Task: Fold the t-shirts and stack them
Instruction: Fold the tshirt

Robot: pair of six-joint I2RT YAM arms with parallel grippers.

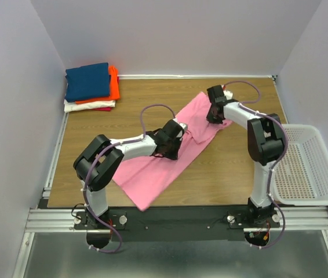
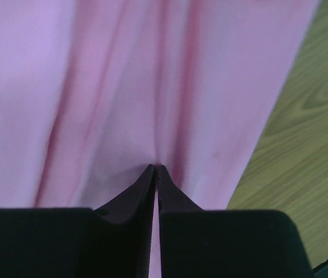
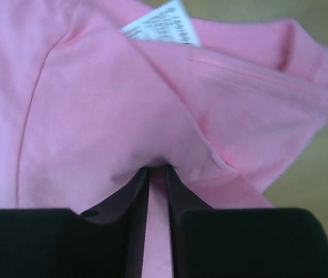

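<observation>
Fabric of the pink t-shirt [image 1: 155, 174] is pinched by your left end effector [image 2: 155, 169] mid-shirt and your right end effector [image 3: 157, 169] at its far edge; open desk [image 1: 228, 168] lies near-right.

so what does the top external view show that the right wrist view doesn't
Only the top external view shows the folded stack in the far left corner, the white basket at the right, and the left gripper on the shirt. Only the right wrist view shows the right gripper pinching a fold, and print on the white label. Both show the pink t-shirt on the wooden table.
</observation>
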